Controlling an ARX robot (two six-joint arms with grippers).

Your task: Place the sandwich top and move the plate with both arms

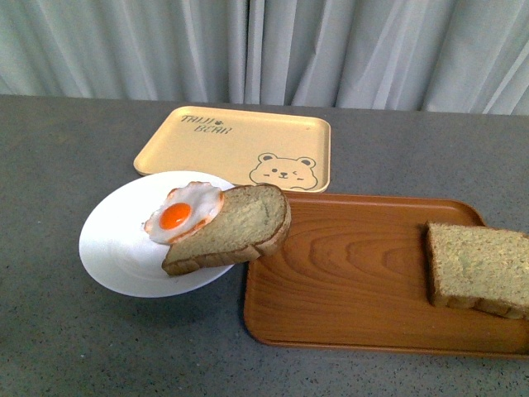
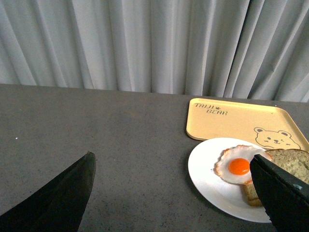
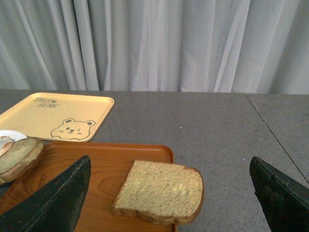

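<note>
The sandwich top (image 1: pixel 478 269) lies flat at the right end of the wooden tray (image 1: pixel 355 281), well apart from the plate (image 1: pixel 116 248) at the left. It sits just ahead of the right fingers (image 3: pixel 53 203), spread wide and empty, so the right arm is nearer; the left fingers (image 2: pixel 58 198), equally wide and empty, face the plate.

There are two bread slices: a left slice (image 1: pixel 227 230) and a right slice (image 1: pixel 478 265). There are two trays: a yellow tray (image 1: pixel 240 145) and a brown tray (image 1: pixel 355 285). There is one plate (image 1: pixel 116 248) and one egg (image 1: pixel 183 212).
</note>
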